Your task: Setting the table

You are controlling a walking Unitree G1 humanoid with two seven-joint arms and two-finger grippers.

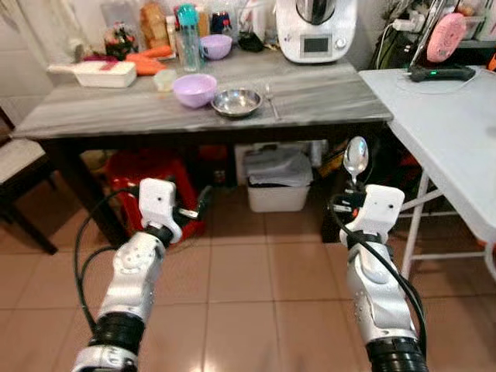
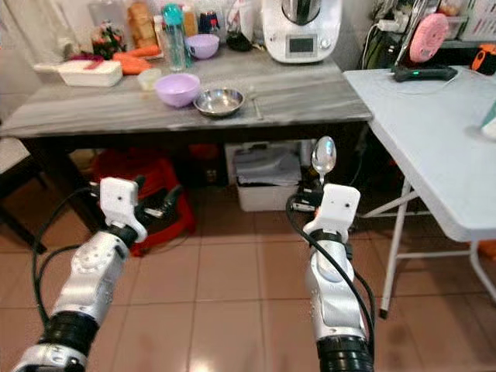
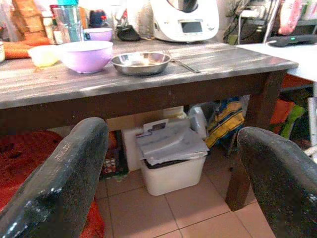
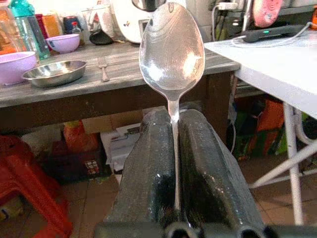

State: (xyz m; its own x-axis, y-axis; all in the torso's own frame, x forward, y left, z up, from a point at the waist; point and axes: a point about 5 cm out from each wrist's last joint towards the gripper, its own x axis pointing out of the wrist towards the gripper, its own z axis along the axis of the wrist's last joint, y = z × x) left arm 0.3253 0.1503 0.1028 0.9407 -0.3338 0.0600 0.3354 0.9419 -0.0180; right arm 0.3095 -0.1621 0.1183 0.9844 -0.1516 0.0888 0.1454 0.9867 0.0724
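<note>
Ahead, a long grey wood-grain table point(image 1: 325, 97) on dark legs is seen, its far edge crowded with bottles, carrots and packets that are too small and blurred to be told apart. Beside it on the robot's right a white folding table point(image 1: 442, 132) is cut off by the frame edge. At the back of the grey table a white kitchen machine with a small screen point(image 1: 315, 31) is cropped at its top. Under the table a white open bin point(image 1: 277, 182) stands next to a red plastic stool point(image 1: 159, 174), half hidden by the left arm. On the tabletop a lilac plastic bowl point(image 1: 194, 90) sits just beside a shallow steel bowl point(image 1: 236, 102), with a fork point(image 1: 271, 101) near it. The left gripper point(image 3: 173, 163) is held low before the table, fingers spread apart. The right gripper point(image 4: 176, 148) is clamped on the handle of a shiny steel spoon point(image 4: 172, 47), held upright, its lower handle hidden between the fingers.
</note>
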